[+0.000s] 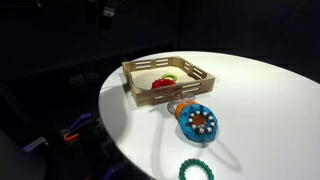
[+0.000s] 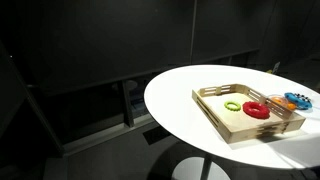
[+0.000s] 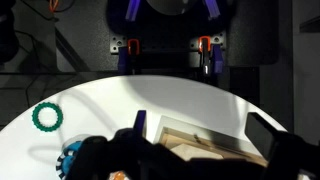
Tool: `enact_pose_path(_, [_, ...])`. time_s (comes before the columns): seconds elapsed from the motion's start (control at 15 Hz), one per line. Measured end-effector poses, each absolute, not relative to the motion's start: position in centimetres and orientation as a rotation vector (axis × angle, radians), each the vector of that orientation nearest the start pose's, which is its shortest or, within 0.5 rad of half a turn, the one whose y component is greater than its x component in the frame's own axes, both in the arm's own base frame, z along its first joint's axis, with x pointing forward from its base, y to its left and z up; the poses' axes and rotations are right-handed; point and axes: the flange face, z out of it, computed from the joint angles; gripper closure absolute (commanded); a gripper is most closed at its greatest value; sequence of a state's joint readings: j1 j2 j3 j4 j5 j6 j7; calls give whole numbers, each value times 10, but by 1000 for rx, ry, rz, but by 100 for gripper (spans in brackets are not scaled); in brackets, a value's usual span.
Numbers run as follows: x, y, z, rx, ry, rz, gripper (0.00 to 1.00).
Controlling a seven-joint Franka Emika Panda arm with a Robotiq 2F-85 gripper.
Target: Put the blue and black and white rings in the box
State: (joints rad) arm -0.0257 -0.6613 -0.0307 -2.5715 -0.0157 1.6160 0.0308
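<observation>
The blue ring (image 1: 200, 122) with white and black marks lies tilted on the white round table (image 1: 270, 110), in front of the box. It also shows in an exterior view (image 2: 297, 100) and at the lower left of the wrist view (image 3: 70, 158), partly hidden. The box (image 1: 140, 72) is a shallow light-wood tray, seen in both exterior views (image 2: 215, 108) and in the wrist view (image 3: 215, 138). It holds a red ring (image 1: 162, 84) and a yellow-green ring (image 1: 170, 77). My gripper (image 3: 200, 122) is open and empty, high above the box's edge. It shows dimly in one exterior view.
A clear ring with orange inside (image 1: 180, 108) lies touching the blue ring, between it and the box. A green beaded ring (image 1: 196, 170) lies near the table's edge and shows in the wrist view (image 3: 47, 117). Dark floor and equipment surround the table.
</observation>
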Motion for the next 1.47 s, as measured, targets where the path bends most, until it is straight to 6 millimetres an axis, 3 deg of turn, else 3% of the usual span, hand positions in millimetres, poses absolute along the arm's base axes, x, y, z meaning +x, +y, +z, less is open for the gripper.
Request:
enact_pose_path(1.0, [315,-22,455,-3100,126,458,0])
enact_pose_path(1.2, [321,-35,458,-3099,178,431,0])
enact_pose_path(1.47, [335,-69,462,-3105,289,346,0])
